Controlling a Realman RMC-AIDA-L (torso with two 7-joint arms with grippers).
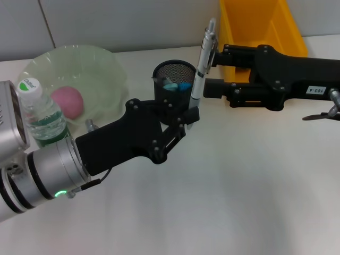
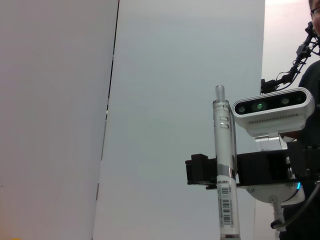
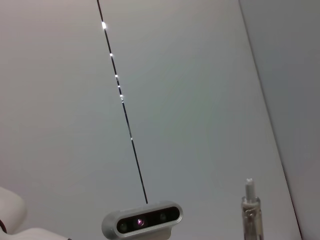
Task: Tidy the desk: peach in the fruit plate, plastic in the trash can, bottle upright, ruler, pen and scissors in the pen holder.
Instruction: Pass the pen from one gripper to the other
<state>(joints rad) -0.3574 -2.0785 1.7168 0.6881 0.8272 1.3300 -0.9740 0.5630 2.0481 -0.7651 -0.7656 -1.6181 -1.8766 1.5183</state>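
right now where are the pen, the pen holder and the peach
pen [image 1: 203, 59], head view, middle of its clear barrel
pen holder [image 1: 171, 70], head view, black mesh rim
peach [image 1: 69, 101], head view, middle of its pink skin

The left pincer is covering the lower end of the pen, but the pen is plainly outside the pen holder. The left arm is also hiding the holder's base and part of the fruit plate. The left pincer is meeting the pen, but its fingers are blending together. The trash can is running off past the counter's far edge. In the right wrist view, only the pen's top is showing.
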